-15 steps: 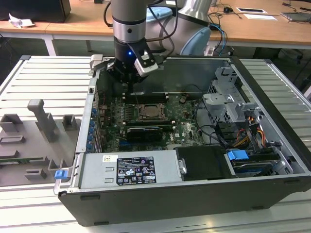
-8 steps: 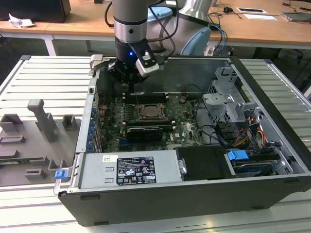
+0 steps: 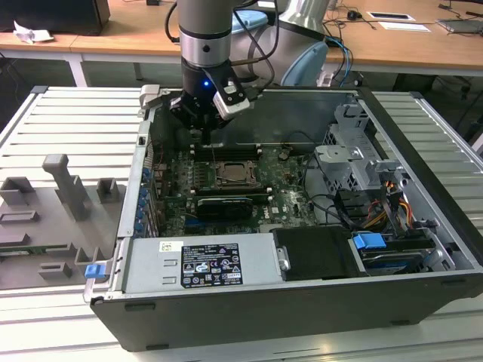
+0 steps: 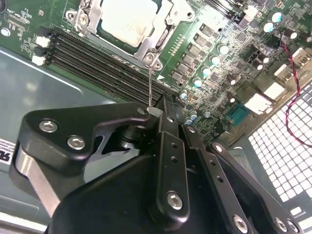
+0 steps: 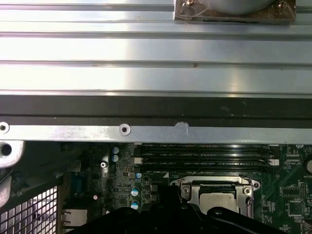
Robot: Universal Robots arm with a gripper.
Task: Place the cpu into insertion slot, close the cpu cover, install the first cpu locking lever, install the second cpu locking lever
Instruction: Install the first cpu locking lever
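Gripper: in the second wrist view the gripper (image 4: 155, 109) is pinched tight. Both black fingers (image 4: 168, 129) meet beside the pale tip of a thin wire rod, with no gap between them.
What it grips: nothing; a locking lever (image 4: 148, 83) is beside the fingertips. The rod runs straight from the socket corner to the fingertips, so its free end is lifted off the board, not latched down.
Gripper seen from the room: it hangs low inside the pc case (image 3: 302, 317), above the rear edge of the board – just behind the socket, over the memory slots (image 3: 226, 148).
Cpu: the cpu (image 4: 127, 22) lies flat in the socket, silvery-beige top facing up. It also shows in the first wrist view (image 5: 214, 204) and in the exterior view (image 3: 229, 176), mid-board.
Cpu cover: the cpu cover (image 4: 155, 44) lies down around the chip, and the chip top shows through its square opening. Its frame edge is near the lever's root.
Memory slots: long dark rows beside the socket, between it and the case wall (image 5: 156, 132).
Motherboard: the motherboard (image 4: 234, 58) is green, w/ caps and chokes crowding one side of the socket.
Black card: the black card (image 3: 225, 205) stands on the board just in front of the socket.
Arm: the arm (image 3: 204, 30) comes down from above, blue light at the wrist.
Power supply: the power supply (image 3: 204, 264) is a grey box at the case's near edge.
Table: the table (image 3: 68, 128) is slatted metal – grey fixture blocks (image 3: 64, 181) sit at the exterior view's left.
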